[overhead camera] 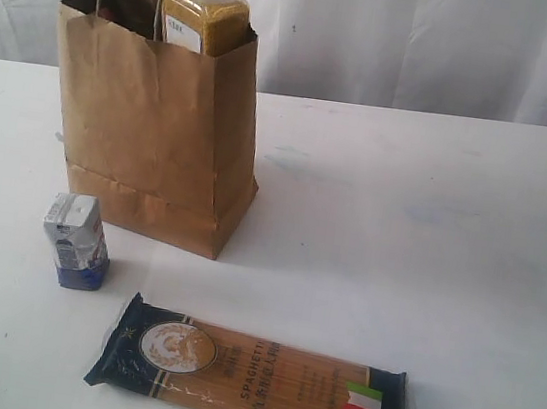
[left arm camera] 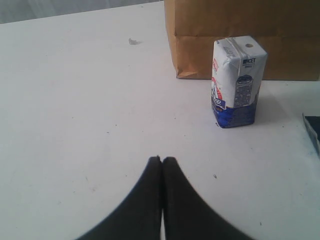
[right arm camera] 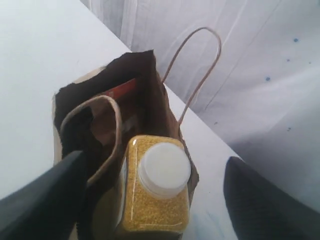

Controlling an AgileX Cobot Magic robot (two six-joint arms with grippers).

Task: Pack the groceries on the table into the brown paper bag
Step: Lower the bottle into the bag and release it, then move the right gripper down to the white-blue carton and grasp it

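The right hand [right arm camera: 154, 159], fingers apart, hangs directly above the yellow-grain bottle [right arm camera: 152, 212]. The bottle stands upright in the brown paper bag [right arm camera: 150, 85], too tall to sink below the rim. The left hand [left arm camera: 161, 161], fingers pressed together, idles over the surface [left arm camera: 75, 100], with the small blue-silver carton [left arm camera: 237, 82] ahead of it.

The white table [overhead camera: 431, 235] carries the brown paper bag [overhead camera: 151, 138], which stands upright. Just beside the bag stands the small blue-silver carton [overhead camera: 75, 239]. The spaghetti packet [overhead camera: 251, 373] lies flat near the carton.
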